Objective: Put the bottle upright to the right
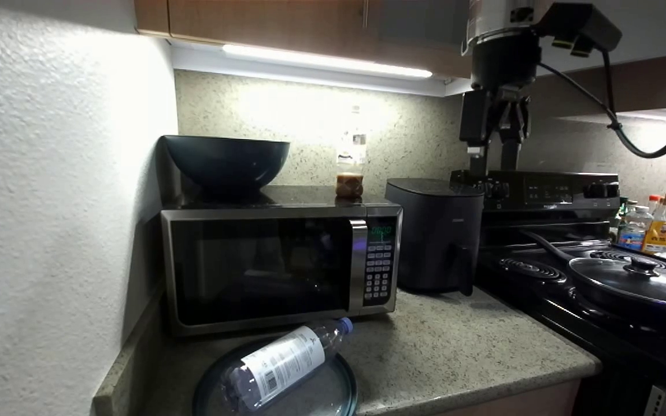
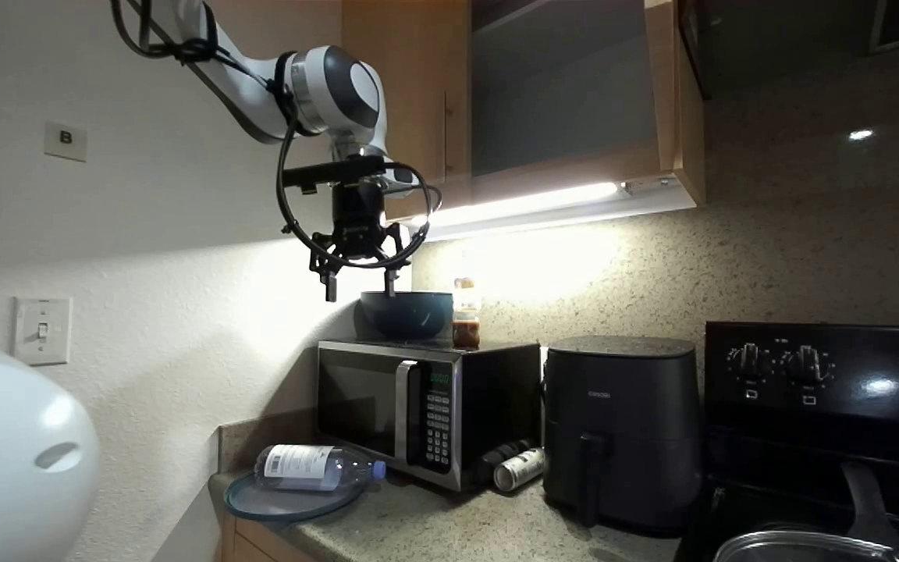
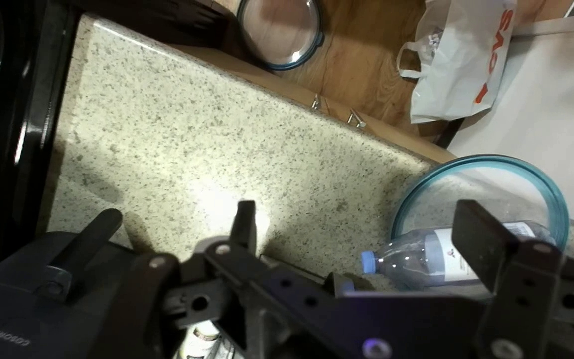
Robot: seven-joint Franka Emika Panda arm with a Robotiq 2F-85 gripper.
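Note:
The bottle (image 1: 287, 361) is clear plastic with a pale label and a blue cap. It lies on its side on a round clear lid with a teal rim (image 1: 351, 381), in front of the microwave. It also lies there in an exterior view (image 2: 297, 464) and at the right of the wrist view (image 3: 419, 257), partly behind a finger. My gripper (image 3: 358, 214) is open and empty. It hangs high above the counter, well apart from the bottle, in both exterior views (image 1: 494, 164) (image 2: 360, 291).
The microwave (image 1: 263, 266) carries a dark bowl (image 1: 226, 162) and a small bottle with brown contents (image 1: 350, 185). A black air fryer (image 1: 437, 242) stands beside it, with a can (image 2: 520, 470) between them. The stove holds a lidded pan (image 1: 639, 283). Cabinets (image 2: 410, 94) hang above.

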